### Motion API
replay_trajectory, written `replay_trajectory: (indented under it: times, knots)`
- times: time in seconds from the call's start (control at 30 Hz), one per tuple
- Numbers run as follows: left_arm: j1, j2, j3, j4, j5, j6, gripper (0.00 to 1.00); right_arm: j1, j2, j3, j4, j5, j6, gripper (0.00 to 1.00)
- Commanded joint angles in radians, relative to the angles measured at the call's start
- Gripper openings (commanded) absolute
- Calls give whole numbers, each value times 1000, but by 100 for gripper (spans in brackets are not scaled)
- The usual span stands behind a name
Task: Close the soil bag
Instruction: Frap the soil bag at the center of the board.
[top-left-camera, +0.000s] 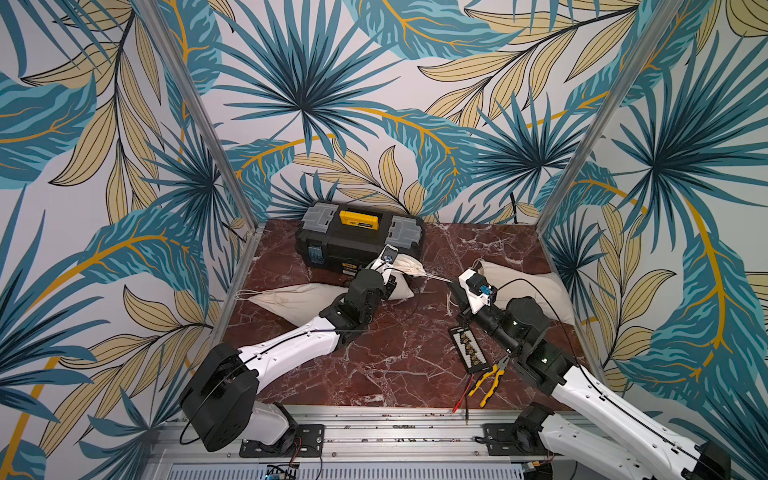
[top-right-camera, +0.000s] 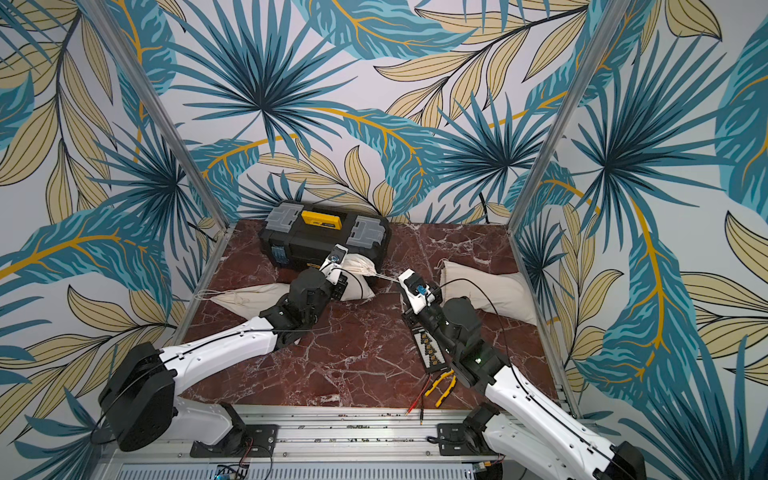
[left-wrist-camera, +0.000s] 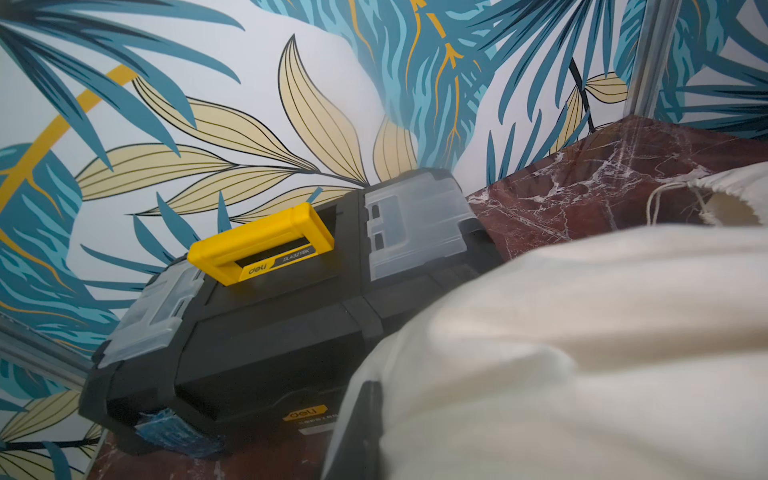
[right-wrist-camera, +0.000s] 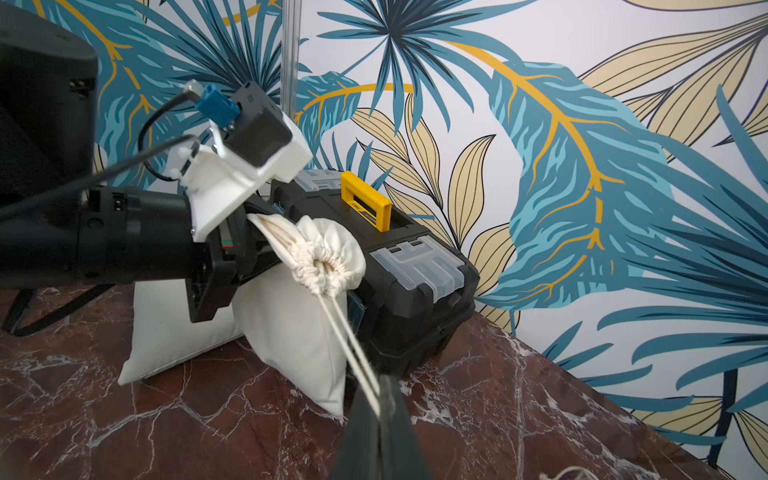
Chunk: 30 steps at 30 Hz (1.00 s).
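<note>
The soil bag (right-wrist-camera: 291, 328), a plump pouch of cream woven cloth, hangs from the left hand in front of a black plastic toolbox (right-wrist-camera: 415, 299) at the back of the bench (right-wrist-camera: 124, 415). Its base hangs above the red-brown, white-veined marble and its long axis tilts upward. Its puckered mouth, gathered almost shut, faces the right hand (right-wrist-camera: 380, 395), which is clamped on the twin cords of the drawstring (right-wrist-camera: 349, 340), taut and straight. The left hand (right-wrist-camera: 259, 249) is closed on the cloth just behind the gathers. The toolbox's yellow handle (left-wrist-camera: 266, 237) carries a label reading "deli".
</note>
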Motion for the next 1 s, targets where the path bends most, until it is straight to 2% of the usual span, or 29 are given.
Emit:
replay_trajectory:
  times: [0.0, 0.07, 0.13, 0.2, 0.3, 0.4, 0.47, 0.67, 0.8, 0.97]
  knots:
    - [260, -27, -54, -254, -457, -123, 4, -67, -120, 51, 195, 290, -15, 0]
    - [303, -46, -68, -286, -450, -151, 3, -96, -112, 38, 203, 296, -3, 0]
    - [328, -66, -86, -313, -420, -167, 3, -135, -80, 27, 206, 231, 23, 0]
    - [322, -97, -86, -357, -263, -169, 5, -140, -1, 30, 205, 73, 46, 0]
    - [254, -144, -122, -289, -34, -133, 11, -140, 132, 44, 251, -101, 106, 0]
    - [176, -157, -141, -222, 158, -99, 24, -140, 235, 54, 332, -187, 147, 0]
    - [147, -147, -145, -163, 281, -84, 37, -138, 280, 80, 348, -252, 161, 0]
    - [127, -147, -134, -21, 541, -14, 65, -131, 325, 165, 287, -300, 127, 0]
    - [89, -113, -15, -70, 685, 25, 72, -125, 332, 183, 263, -306, 115, 0]
    - [57, -37, 89, -21, 725, 11, 73, -119, 337, 191, 245, -312, 108, 0]
